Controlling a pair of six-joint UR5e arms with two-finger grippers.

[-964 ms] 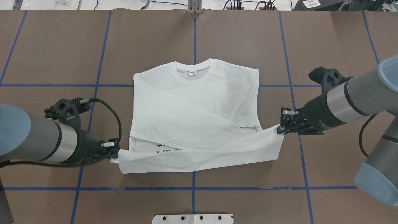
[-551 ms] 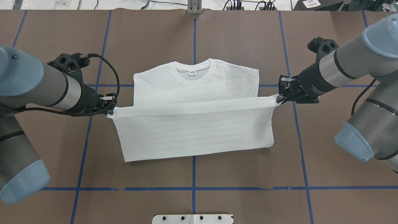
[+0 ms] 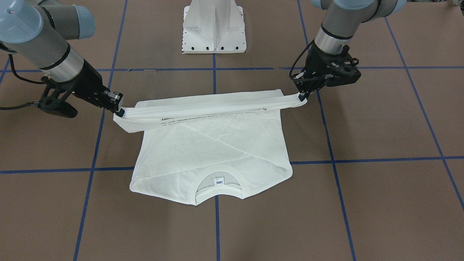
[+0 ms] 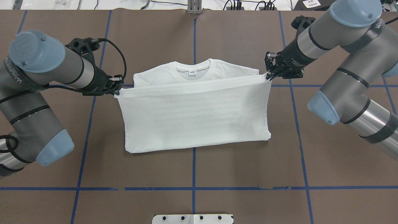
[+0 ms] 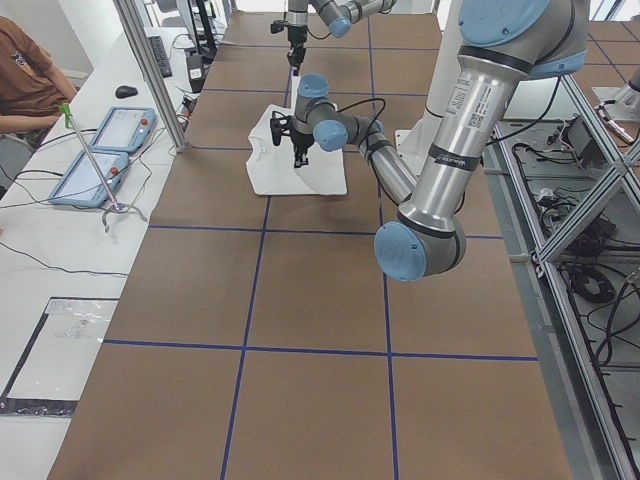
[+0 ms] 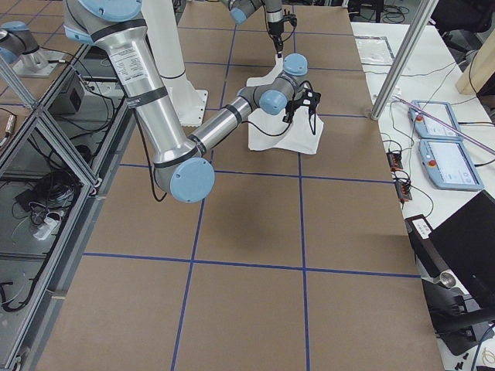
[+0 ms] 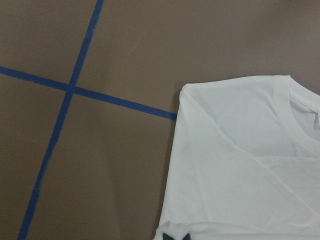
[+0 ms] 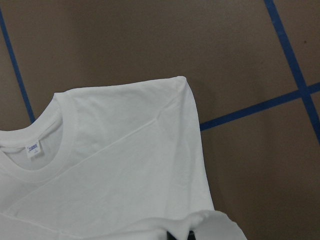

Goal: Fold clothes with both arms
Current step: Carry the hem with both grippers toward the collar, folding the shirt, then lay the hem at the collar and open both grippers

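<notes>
Obs. 1: The white T-shirt [image 4: 192, 118] lies in the middle of the overhead frame on the brown table [image 4: 248, 168], which is marked with blue tape lines [image 4: 193, 34].

Obs. 2: My left gripper [image 4: 117, 91], left of centre in the overhead frame, is pinched on one corner of the hem [image 4: 192, 86]. My right gripper [image 4: 268, 76], right of centre and slightly higher in the frame, is pinched on the other corner.

Obs. 3: The hem runs between my two grippers as a stretched band across the frame, just below the collar [image 4: 192, 66]. The cloth is doubled over, and its fold line runs along the lower edge of the shirt in the overhead frame. In the front-facing view the held band looks lifted off the layer under it, and a line of printed text [image 3: 214, 113] shows on its underside.

Obs. 4: The collar and neck label [image 4: 192, 72] are uncovered at the shirt's top centre. Diagonal folds cross the body in the front-facing view.

Obs. 5: The left wrist view has a shoulder corner of the shirt in the right half and crossing tape at left. My black fingertips barely show at the bottom edge. In the right wrist view, cloth is bunched at the bottom edge.

Obs. 6: The white pedestal base [image 3: 214, 27] sits at top centre of the front-facing frame, well apart from the shirt.
</notes>
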